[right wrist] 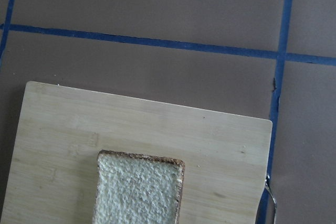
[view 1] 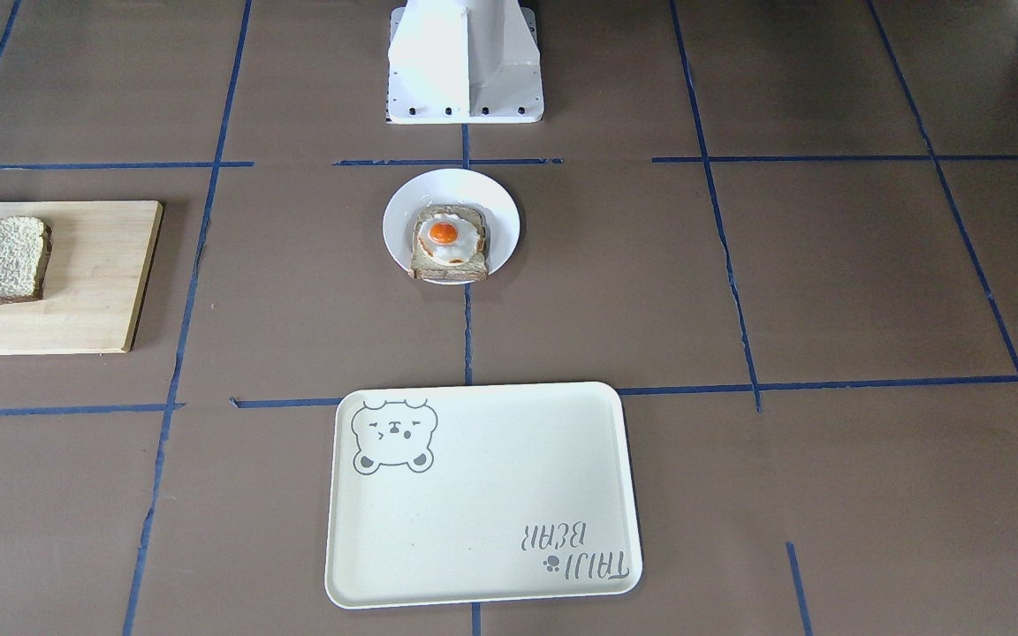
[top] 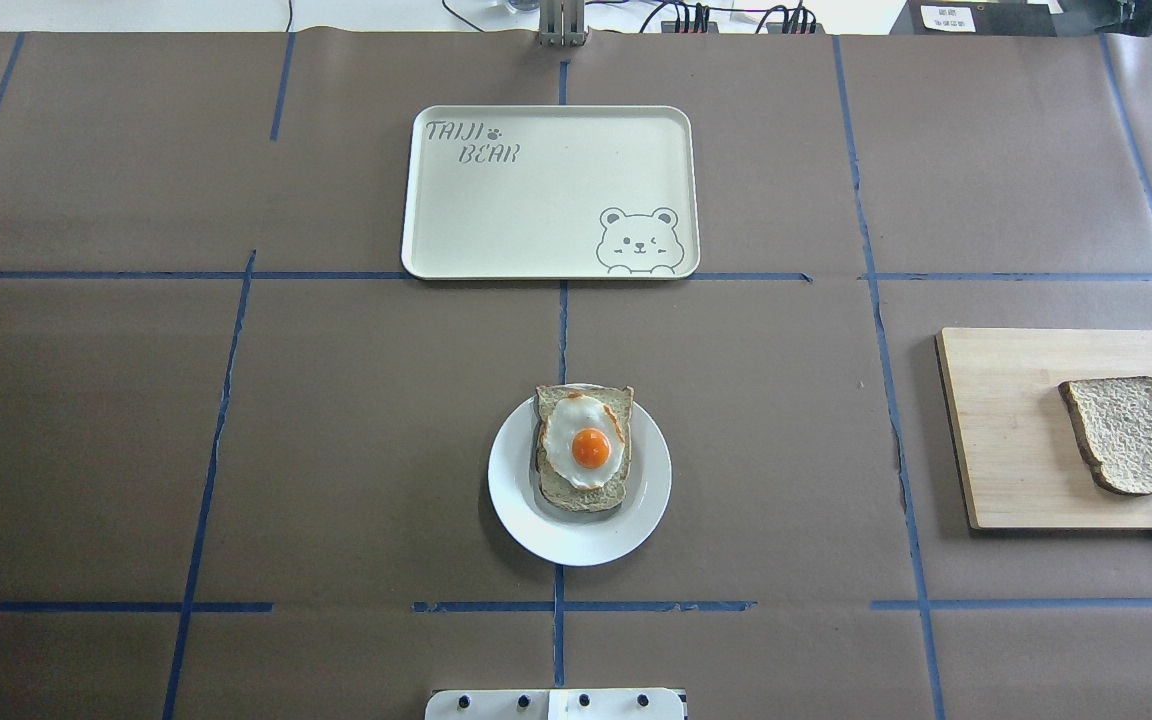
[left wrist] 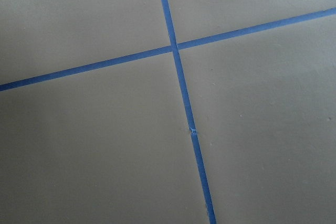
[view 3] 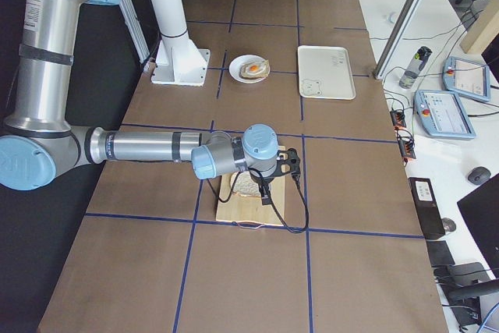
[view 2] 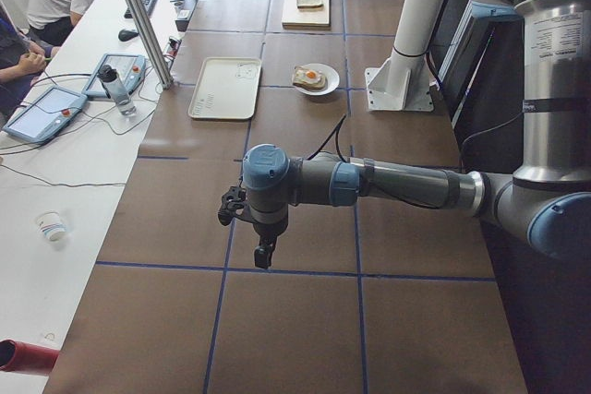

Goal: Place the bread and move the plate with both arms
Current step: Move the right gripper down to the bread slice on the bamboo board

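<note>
I log the bread flat on the cutting board, long axis near-to-far, rounded top toward the robot. Left tool, right tool: both are wide open.

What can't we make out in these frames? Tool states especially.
Left tool: only in exterior left view, small; but open.
Right tool: only in exterior right view, small and dark; but open.
Bread: right wrist view's bottom edge cuts it off.
</note>
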You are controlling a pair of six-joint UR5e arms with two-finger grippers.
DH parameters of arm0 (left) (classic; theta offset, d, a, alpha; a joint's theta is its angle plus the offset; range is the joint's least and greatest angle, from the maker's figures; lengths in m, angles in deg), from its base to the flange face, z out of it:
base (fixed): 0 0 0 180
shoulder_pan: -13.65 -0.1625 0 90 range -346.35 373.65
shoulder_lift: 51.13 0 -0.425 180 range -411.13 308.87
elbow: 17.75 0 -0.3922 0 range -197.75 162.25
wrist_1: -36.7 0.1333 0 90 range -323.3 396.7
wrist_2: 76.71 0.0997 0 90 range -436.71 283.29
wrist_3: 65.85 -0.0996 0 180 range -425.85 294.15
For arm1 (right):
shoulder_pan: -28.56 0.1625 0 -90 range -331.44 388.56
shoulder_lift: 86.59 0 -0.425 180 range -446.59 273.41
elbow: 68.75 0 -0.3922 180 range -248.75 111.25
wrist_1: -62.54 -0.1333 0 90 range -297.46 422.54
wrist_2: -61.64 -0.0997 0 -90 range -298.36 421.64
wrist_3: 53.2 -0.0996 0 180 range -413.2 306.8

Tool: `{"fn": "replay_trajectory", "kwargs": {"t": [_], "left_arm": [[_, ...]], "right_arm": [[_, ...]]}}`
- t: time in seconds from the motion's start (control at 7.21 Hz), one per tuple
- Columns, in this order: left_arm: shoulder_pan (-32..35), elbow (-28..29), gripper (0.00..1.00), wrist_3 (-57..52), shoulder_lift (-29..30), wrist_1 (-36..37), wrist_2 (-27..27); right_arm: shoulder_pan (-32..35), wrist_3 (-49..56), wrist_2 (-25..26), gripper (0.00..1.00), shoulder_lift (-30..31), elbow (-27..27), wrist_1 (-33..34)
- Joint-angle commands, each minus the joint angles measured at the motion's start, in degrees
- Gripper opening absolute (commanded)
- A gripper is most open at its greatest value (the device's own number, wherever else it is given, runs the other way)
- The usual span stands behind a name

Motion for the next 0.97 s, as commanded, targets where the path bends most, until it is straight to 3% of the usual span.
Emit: {"fn": "replay_trajectory", "kwargs": {"t": [0.0, 0.14, 0.83], "left_arm": [[0.0, 0.0, 1.0, -0.1, 0.0, -0.1, 0.0], [0.0, 0.1, 1.0, 0.0, 0.0, 0.0, 0.0], [0.1, 0.0, 1.0, 0.0, -0.1, 0.0, 0.0]], "right_arm": [[-8.0, -21.6, 2.0, 0.99, 0.5, -7.9, -25.4], [-12.3, -29.5, 5.3, 0.98, 0.6, -10.1, -34.4], [-18.3, -30.4, 8.8, 0.74, 4.8, -11.4, -35.9]]}}
